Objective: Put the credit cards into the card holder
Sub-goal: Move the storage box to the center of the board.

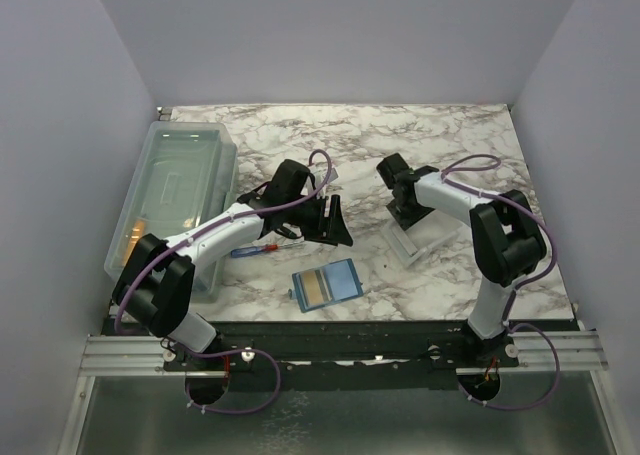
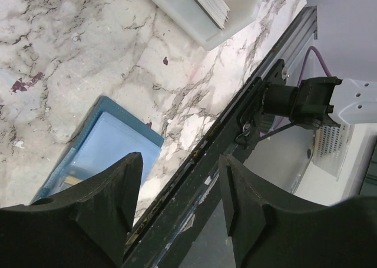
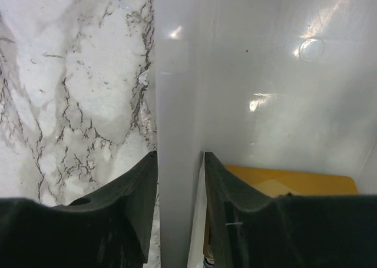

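The teal-blue card holder (image 1: 327, 284) lies open on the marble near the front edge, with a golden-orange card (image 1: 315, 288) in its left half. It also shows in the left wrist view (image 2: 106, 144). My left gripper (image 1: 334, 225) hangs open and empty above and behind it (image 2: 179, 156). My right gripper (image 1: 405, 210) is down at the white tray (image 1: 425, 240). Its jaws (image 3: 179, 153) straddle the tray's wall (image 3: 177, 103), one finger outside and one inside, pressed against it. Another golden-orange card (image 3: 294, 179) lies in the tray beside the inner finger.
A large clear plastic bin (image 1: 175, 200) stands at the left beside the left arm. A red-and-blue pen-like tool (image 1: 255, 250) lies between the bin and the card holder. The table's front rail (image 2: 235, 132) runs close to the card holder.
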Action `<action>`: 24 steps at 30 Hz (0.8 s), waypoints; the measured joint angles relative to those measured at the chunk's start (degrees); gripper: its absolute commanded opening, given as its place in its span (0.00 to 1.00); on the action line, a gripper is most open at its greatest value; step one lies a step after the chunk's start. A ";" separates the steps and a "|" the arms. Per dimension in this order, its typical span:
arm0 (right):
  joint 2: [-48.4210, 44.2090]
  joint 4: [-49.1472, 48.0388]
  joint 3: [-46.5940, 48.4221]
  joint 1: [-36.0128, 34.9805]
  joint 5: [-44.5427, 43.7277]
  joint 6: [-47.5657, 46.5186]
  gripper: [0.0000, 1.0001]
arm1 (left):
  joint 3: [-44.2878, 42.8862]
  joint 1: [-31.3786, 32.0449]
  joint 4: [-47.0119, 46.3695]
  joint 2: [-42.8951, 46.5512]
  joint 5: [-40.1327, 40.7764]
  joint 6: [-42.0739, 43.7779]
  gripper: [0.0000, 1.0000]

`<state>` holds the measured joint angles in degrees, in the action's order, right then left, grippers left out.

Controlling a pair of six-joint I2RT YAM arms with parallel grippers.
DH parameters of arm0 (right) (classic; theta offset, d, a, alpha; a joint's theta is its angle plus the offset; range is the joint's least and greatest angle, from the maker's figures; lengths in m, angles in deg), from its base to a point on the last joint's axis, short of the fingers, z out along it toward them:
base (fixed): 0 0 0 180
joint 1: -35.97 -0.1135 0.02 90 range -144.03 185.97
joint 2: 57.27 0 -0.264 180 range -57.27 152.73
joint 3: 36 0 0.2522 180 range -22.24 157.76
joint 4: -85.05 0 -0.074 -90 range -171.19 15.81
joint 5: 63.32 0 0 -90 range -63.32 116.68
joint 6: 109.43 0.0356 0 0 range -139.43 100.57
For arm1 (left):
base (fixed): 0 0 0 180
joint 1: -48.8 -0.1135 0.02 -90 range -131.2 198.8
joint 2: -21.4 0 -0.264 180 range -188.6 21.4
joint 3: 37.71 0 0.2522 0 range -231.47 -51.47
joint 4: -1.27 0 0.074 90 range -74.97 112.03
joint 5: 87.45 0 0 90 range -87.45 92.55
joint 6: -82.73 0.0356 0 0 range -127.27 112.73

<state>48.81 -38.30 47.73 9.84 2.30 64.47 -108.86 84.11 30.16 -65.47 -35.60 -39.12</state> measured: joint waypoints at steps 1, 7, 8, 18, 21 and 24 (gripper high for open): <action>0.00 -0.11 0.07 0.00 -0.04 -0.07 0.47 | 0.00 -0.02 -0.02 -0.04 0.00 0.00 0.60; -0.07 -0.07 1.88 0.00 -0.17 -2.56 0.55 | 0.09 -0.11 -0.02 -0.15 0.00 0.02 0.60; -0.17 -0.07 2.16 0.00 -0.17 -3.19 0.57 | 0.11 -0.11 0.00 -0.20 0.00 0.00 0.60; -7.89 0.44 5.01 0.00 -0.02 -15.45 0.76 | 0.22 -0.11 -0.02 -0.37 -0.02 0.00 0.60; -12.85 -3.50 3.06 0.00 1.18 -24.33 0.98 | 0.24 -0.11 -0.02 -0.37 -0.02 0.00 0.60; -17.86 -9.42 -2.25 0.02 4.59 -36.02 1.00 | 0.31 -0.13 -0.02 -0.37 -0.02 0.00 0.60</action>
<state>30.95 -47.72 45.48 9.86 6.89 28.45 -108.55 83.98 30.14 -65.84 -35.62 -39.12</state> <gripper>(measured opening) 0.982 0.603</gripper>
